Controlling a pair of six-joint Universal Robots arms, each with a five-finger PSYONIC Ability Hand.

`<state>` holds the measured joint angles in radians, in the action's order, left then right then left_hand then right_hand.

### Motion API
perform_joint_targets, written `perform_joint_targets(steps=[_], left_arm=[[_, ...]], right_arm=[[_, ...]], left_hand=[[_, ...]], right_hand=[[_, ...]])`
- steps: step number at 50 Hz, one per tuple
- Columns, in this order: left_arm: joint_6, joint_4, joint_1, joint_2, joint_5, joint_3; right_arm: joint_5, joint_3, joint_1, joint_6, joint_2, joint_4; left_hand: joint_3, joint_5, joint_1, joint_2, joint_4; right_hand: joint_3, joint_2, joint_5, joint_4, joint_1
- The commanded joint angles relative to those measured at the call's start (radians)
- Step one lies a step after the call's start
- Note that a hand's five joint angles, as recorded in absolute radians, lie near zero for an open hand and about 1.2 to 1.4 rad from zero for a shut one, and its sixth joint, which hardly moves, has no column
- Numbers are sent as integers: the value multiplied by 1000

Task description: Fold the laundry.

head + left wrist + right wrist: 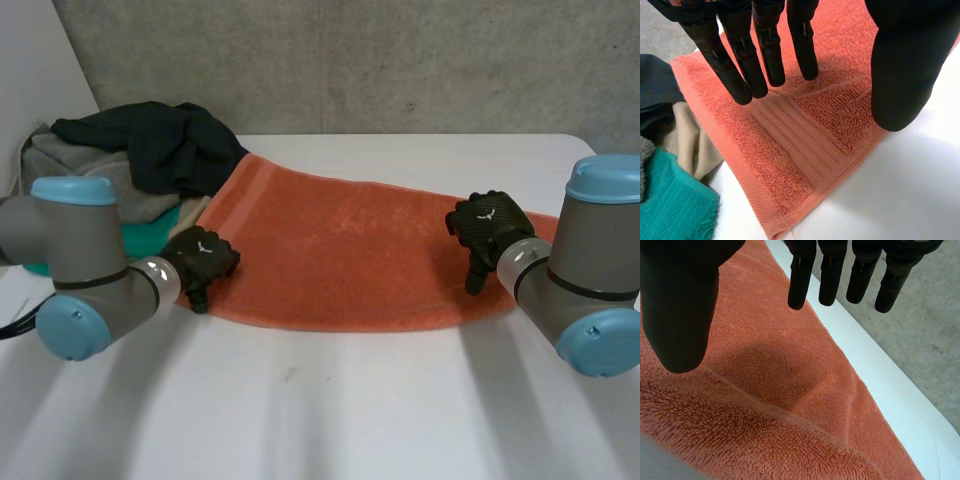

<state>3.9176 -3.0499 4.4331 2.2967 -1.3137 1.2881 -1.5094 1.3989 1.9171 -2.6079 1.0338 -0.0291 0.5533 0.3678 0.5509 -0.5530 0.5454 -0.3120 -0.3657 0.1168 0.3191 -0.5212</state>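
- White table (330,400) is covered by an orange towel (350,260).
- Left hand (200,262) and right hand (488,228) are held over the towel's ends, fingers released.
- Nothing is in hand yet; the towel's corners must be pinched next.

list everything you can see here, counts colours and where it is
towel: 1, orange, spread flat across the middle of the table
dark garment: 1, black, on top of the pile at the towel's left end
grey cloth: 1, grey, in the pile under the dark garment
teal cloth: 1, teal, at the bottom of the pile, beside the towel's near left corner
beige cloth: 1, beige, between the teal cloth and the towel
table: 1, white, under everything
wall: 1, grey concrete, behind the table
left hand: 1, black, open, over the towel's left end
right hand: 1, black, open, over the towel's right end
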Motion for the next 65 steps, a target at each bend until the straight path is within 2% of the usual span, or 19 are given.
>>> perform_joint_targets(steps=[1,3,4,13,16,21,26,31,37,41,43,45,46,47,53,57,61,65], left_arm=[[14,2,-17,52,-27,-50],[20,2,-18,56,-29,-59],[22,-3,-20,58,-32,-68],[5,-4,-41,85,-32,-136],[5,5,-51,112,-36,-162],[-1,31,-49,104,-55,-187],[-49,31,-49,3,-79,-153],[-127,-21,-54,-130,-65,-60],[-168,-86,-58,-218,-55,10],[-191,-98,-58,-240,-59,20],[-205,-98,-54,-244,-59,22],[-218,-96,-51,-252,-58,25],[-228,-90,-48,-263,-55,31],[-233,-86,-46,-269,-55,36],[-254,-52,-37,-339,-38,85],[-268,-11,-37,-439,-19,131],[-306,26,-41,-597,-6,195],[-349,20,-44,-693,-2,232]], right_arm=[[0,0,-6,2,-3,-3],[0,0,-6,2,-3,-5],[0,0,-6,2,-3,-6],[-5,3,-6,2,-3,-8],[-6,3,-9,3,-3,-8],[-8,2,-21,8,-4,-3],[-8,-9,-38,12,-1,18],[-9,-26,-50,12,-4,92],[-6,-55,-55,28,-53,140],[-8,-70,-53,64,-95,153],[-8,-77,-55,92,-115,160],[-8,-83,-58,109,-119,166],[-9,-86,-61,120,-115,176],[-11,-86,-61,124,-112,184],[-8,-55,-90,121,-22,265],[4,-41,-136,134,126,319],[60,-70,-182,186,241,399],[155,-211,-219,262,198,521]], left_hand=[[115,126,118,-115,123],[144,155,147,-145,152],[235,246,237,-235,243],[573,584,575,-573,581],[842,853,845,-843,850],[843,854,845,-843,851],[843,854,845,-843,851],[843,854,845,-843,851],[843,854,845,-843,851],[843,854,845,-843,851],[843,854,845,-843,851],[843,854,845,-843,851],[843,854,845,-843,851],[843,854,845,-843,851],[843,854,845,-843,851],[843,854,845,-843,851],[843,854,845,-843,851],[843,854,845,-843,851]], right_hand=[[-3,50,24,-4,206],[-3,50,24,-4,206],[-3,50,24,-4,206],[-3,50,24,-4,206],[-3,50,24,-4,206],[8,62,12,-15,217],[137,191,-117,-145,347],[137,191,-117,-145,347],[137,191,-117,-145,347],[-27,27,47,19,183],[-188,-134,208,180,22],[-495,-441,516,488,-286],[-875,-821,895,867,-665],[-1047,-993,1068,1040,-838],[-1084,-1031,1105,1077,-875],[-1084,-1031,1105,1077,-875],[-1084,-1031,1105,1077,-875],[-1084,-1031,1105,1077,-875]])
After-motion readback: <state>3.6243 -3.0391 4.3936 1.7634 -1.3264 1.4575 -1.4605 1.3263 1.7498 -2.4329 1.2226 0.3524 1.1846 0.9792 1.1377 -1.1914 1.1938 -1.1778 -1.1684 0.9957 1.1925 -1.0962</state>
